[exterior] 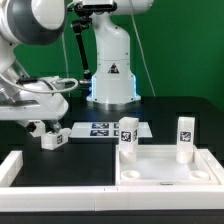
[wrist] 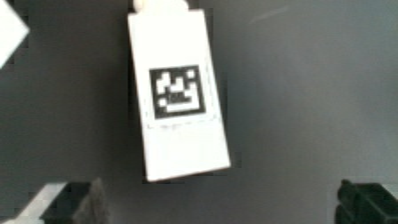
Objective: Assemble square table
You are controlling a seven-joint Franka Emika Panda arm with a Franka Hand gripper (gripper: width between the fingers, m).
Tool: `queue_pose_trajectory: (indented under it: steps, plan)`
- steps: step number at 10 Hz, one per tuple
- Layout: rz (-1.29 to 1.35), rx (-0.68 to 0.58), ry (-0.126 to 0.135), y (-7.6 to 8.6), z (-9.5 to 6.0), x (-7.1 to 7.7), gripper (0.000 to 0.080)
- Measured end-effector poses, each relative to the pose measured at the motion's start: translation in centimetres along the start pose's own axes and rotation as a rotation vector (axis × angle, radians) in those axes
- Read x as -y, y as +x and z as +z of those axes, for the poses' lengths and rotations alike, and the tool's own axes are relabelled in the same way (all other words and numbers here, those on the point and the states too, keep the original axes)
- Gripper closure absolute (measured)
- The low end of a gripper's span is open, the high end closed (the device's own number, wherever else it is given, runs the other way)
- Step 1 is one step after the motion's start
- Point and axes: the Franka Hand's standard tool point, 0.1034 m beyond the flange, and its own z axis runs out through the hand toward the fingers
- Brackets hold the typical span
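**Claw spread wide over a lying leg on the black tabletop**

The tabletop (exterior: 170,112) is plain matte black. A green backdrop (exterior: 175,45) closes off the room behind it, and the arm's white base (exterior: 110,60) stands at the far edge with a warning triangle on its front. Low white rails (exterior: 10,168) border the work area along the near side and on the exterior view's left.

The square table's slab (exterior: 165,180) lies toward the exterior view's right, just behind the near rail, with its hollow rimmed side up. Two upright legs (exterior: 128,138) stand in its far corners, their tags facing the camera. The marker board (exterior: 100,130) lies flat on the tabletop, further back and just beside the slab's far corner on the exterior view's left.

A third leg, the lying leg (wrist: 178,100), rests flat on the black surface on the exterior view's left, tag up and well apart from the slab. The claw (wrist: 217,205) hangs above it with its jaws spread wide. In the wrist view the dark fingertips (wrist: 63,203) sit well out to either side of the leg's end, touching nothing and holding nothing
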Motion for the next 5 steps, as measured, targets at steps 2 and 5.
queue_pose_trajectory:
  steps: [2,5]
  plan:
    - [0.01,0.157,0.021,0.0,1.2,-0.1,0.015]
    - [0.005,0.135,0.006,0.7,1.6,-0.1,0.015]
